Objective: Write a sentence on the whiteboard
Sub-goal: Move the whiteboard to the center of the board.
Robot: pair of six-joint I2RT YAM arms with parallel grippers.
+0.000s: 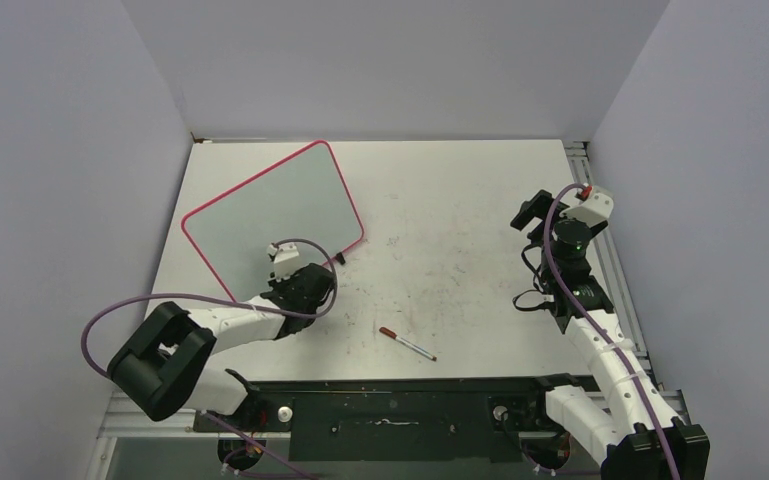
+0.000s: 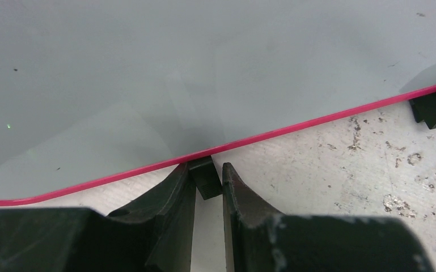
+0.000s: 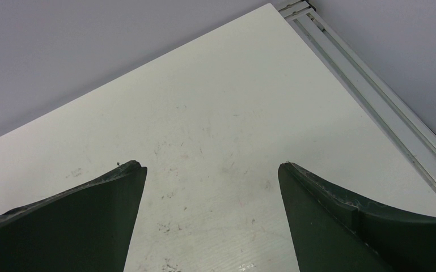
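Top view: the whiteboard point(image 1: 270, 215) lies at ten o'clock on the table point(image 1: 460, 220). The left gripper point(image 1: 298, 278) meets its six o'clock edge, and the right gripper point(image 1: 532, 212) hangs at three o'clock, well apart.

Left wrist: narrow jaws pinch the whiteboard's black foot point(image 2: 205, 180), with the board at twelve o'clock.

Right wrist: jaws spread wide, holding nothing, above the table.

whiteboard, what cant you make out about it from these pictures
- Left wrist view: frame edges cut off most of the whiteboard; only the strip by the black foot in the left gripper shows.
- Top view: that gripper hides part of the near edge; thin writing would be too small.
- Right wrist view: board out of frame, only table and the open right gripper.
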